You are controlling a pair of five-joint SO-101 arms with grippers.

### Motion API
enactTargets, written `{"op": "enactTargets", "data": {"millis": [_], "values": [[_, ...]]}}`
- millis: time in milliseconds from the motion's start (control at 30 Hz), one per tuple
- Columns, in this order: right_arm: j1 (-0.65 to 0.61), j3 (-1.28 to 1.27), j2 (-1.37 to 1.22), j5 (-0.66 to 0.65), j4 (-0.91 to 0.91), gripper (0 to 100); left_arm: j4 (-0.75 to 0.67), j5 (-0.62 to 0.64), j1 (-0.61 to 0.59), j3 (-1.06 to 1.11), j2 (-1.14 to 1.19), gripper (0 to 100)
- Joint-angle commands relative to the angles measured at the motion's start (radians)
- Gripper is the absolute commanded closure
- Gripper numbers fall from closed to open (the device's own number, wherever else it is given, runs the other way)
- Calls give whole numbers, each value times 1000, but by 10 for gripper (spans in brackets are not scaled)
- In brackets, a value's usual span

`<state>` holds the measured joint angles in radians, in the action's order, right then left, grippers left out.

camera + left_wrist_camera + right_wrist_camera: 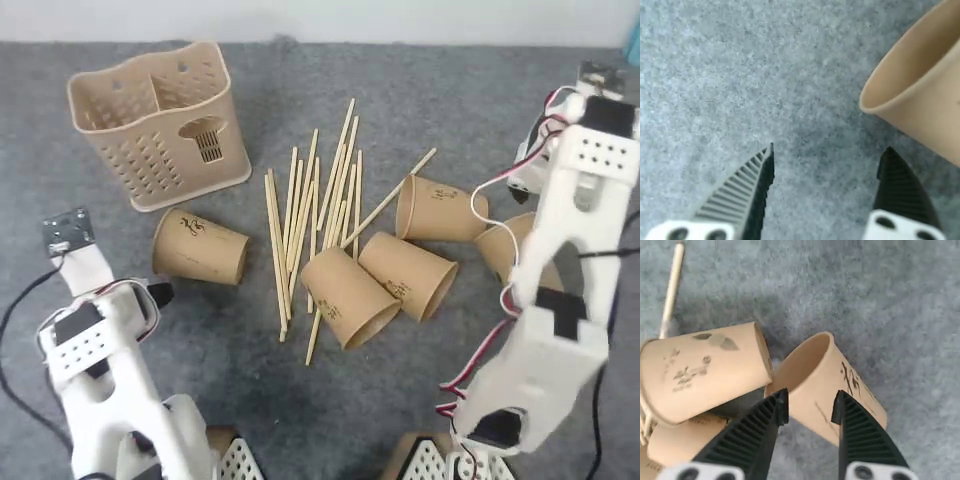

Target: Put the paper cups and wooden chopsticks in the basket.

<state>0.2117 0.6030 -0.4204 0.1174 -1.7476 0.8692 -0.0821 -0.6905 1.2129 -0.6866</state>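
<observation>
The beige perforated basket (160, 120) stands upright at the back left. Several wooden chopsticks (315, 210) lie fanned out in the middle. One paper cup (200, 247) lies on its side in front of the basket, its rim (910, 80) just beyond my open left gripper (830, 147), which hovers over bare carpet. Three more cups (348, 297) (408, 275) (440, 208) lie among the chopsticks. A further cup (840, 385) lies on its side at the right, half hidden by the right arm (570, 230). My right gripper (811, 394) hangs over its rim, fingers narrowly open.
Grey carpet covers the table. A neighbouring cup (705, 370) lies base to mouth with the one under my right gripper, and a single chopstick (671, 290) runs past it. Both arm bases (230, 455) stand at the near edge.
</observation>
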Motion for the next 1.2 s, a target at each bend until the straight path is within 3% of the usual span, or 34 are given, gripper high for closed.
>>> {"op": "enactTargets", "data": {"millis": [0,467,933,1100,1167], "values": [[-16,92,-59,15,-27,843,-26,-20,8,-4,-29,680],[-38,103,-211,-25,-48,848,-28,-20,8,-4,-29,680],[24,-203,48,-226,-51,852,-52,-20,8,5,-29,680],[54,-284,159,-305,-50,987,-52,-20,8,5,-29,680],[67,-304,191,-336,-50,984,-52,-20,8,5,-29,680]]}}
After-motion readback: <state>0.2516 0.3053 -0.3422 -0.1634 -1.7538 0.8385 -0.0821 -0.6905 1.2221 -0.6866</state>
